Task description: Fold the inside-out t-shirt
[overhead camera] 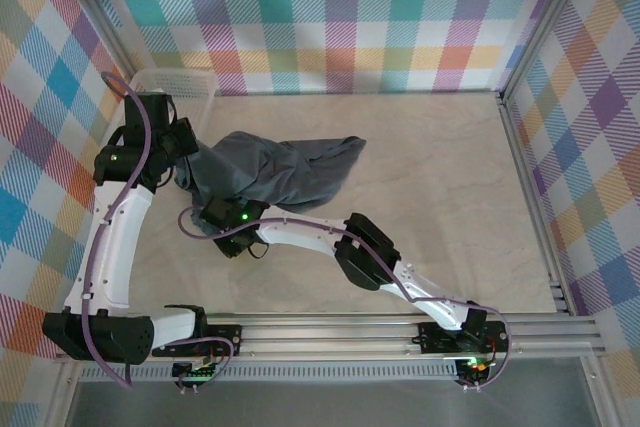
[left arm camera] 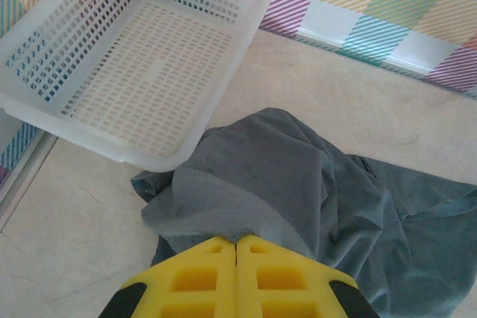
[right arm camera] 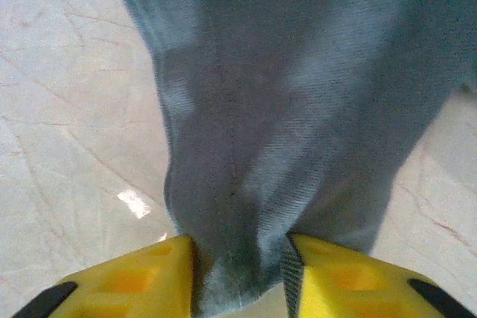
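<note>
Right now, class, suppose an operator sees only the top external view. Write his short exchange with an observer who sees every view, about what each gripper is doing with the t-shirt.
Operator: What is happening on the left?
Observer: In the left wrist view the left gripper is shut, with an edge of the t-shirt pinched at its tips.
Operator: And on the right?
Observer: The right gripper has a bunched fold of it between its fingers, above bare table.
Operator: Anything in the basket?
Observer: No, it holds nothing.
</note>
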### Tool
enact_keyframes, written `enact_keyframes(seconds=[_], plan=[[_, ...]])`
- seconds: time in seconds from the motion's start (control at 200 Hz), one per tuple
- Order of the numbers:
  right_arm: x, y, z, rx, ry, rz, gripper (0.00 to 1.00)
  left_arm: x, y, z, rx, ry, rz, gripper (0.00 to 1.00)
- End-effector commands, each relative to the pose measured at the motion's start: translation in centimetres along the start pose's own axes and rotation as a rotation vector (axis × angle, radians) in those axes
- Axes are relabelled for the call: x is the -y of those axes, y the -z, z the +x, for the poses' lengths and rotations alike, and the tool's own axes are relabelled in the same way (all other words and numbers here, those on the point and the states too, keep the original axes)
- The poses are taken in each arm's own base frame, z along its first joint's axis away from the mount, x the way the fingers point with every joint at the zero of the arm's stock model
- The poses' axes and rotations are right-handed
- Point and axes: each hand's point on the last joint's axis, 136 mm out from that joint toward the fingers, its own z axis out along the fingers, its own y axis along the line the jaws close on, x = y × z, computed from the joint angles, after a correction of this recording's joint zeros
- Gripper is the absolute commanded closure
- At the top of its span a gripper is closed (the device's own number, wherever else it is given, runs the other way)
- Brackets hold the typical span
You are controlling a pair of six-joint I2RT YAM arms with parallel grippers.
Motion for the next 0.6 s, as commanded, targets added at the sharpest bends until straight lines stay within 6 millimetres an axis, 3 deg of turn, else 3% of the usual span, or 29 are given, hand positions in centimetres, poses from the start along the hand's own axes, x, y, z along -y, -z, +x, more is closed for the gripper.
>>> enact_keyframes(seconds=[0.0, 0.15, 0.22, 0.33, 0.475, 0.595], plan=[[3.8, -2.6, 5.9, -0.191, 0.023, 0.192, 0.79, -0.6, 0.7, -1.1, 0.054, -0.001, -0.011, 1.00], [4.7, 0.2, 4.8, -0.159, 0.040, 0.228, 0.99, -0.7, 0.7, -1.1, 0.052, 0.000, -0.011, 1.00], [4.2, 3.1, 3.7, -0.117, 0.037, 0.170, 1.00, -0.6, 0.8, -1.1, 0.048, 0.001, -0.003, 1.00], [4.9, 11.3, 2.3, -0.008, -0.004, 0.093, 1.00, -0.7, 1.2, -1.1, 0.034, 0.007, -0.002, 1.00], [8.9, 26.3, 1.4, 0.255, -0.071, 0.047, 1.00, -0.7, 2.4, -1.4, 0.026, 0.051, 0.032, 1.00], [13.5, 39.5, 1.4, 0.516, -0.148, 0.123, 1.00, 1.6, 5.9, -2.9, 0.063, 0.118, 0.201, 1.00]])
